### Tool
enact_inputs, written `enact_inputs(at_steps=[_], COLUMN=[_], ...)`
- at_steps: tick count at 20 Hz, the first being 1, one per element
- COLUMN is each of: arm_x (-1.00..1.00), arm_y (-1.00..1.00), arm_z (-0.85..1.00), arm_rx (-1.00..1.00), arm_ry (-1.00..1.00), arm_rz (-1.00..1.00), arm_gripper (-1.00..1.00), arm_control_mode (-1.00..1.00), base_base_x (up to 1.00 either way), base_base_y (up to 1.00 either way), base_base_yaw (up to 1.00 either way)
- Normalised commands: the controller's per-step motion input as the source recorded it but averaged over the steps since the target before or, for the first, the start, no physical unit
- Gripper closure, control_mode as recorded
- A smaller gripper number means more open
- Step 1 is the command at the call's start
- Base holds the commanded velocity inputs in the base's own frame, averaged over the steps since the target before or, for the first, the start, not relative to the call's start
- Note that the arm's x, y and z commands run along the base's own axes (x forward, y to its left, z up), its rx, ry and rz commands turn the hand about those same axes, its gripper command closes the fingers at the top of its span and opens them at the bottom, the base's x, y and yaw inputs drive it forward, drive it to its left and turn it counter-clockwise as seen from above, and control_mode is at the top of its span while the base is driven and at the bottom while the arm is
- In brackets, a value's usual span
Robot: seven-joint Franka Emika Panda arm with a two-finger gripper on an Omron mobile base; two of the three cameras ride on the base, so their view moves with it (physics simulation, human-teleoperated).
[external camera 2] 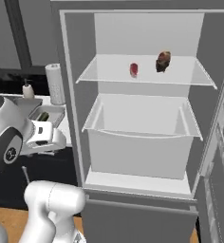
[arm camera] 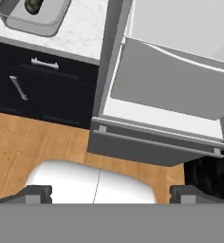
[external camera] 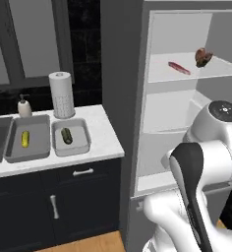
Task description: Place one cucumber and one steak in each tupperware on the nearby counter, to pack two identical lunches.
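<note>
So the two-finger gripper [arm camera: 111,192] has its dark finger tips spread about as wide as they go, one at each lower corner of the hand view, with nothing between them but my own white arm, wood floor and open air, so it's holding nothing. Up and to the left of it in that view is the white marbled stone counter [arm camera: 83,33], whose front edge drops to dark cabinets with silver bar handles [arm camera: 44,63], and right beside that edge stands the tall grey side wall of the open pale grey fridge [arm camera: 115,57]. Straight ahead of the fingers is the fridge's bottom ledge and the big pale drawer [arm camera: 171,85] above it, so the free space is mostly low and in front, over the floor. The left base view gives what the hand view can't: both shallow light-grey rectangular tupperware trays sit side by side on the counter, the left one [external camera: 14,153] holding the stubby yellow cucumber [external camera: 25,139] and the right one [external camera: 83,143] holding the dark green cucumber [external camera: 66,136], with a white paper towel roll [external camera: 62,94] just behind. Both steaks are well above the gripper on the upper fridge shelf [external camera 2: 109,76], the flat red slab [external camera: 179,68] apart from the lumpy brown-red chunk [external camera: 203,57]. The right base view looks squarely into the fridge, where the shelf edges and the drawer's front lip read much clearer.
</note>
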Motion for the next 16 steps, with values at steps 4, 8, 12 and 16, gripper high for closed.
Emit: enact_inputs(at_steps=[4,8,12,16], arm_x=[0.00,0.00,0.00,0.04], arm_y=[0.00,0.00,0.00,-0.03], arm_z=[0.00,0.00,0.00,0.00], arm_rx=[0.00,0.00,0.00,0.00], arm_ry=[0.00,0.00,0.00,0.00], arm_rz=[0.00,0.00,0.00,0.00], arm_gripper=[-1.00,-1.00,-1.00,-1.00], arm_control_mode=[1.00,1.00,1.00,-1.00], base_base_x=[0.09,0.49,0.79,0.34], base_base_y=[-1.00,-0.44,0.11,0.01], base_base_yaw=[-0.08,-0.02,0.00,0.00])
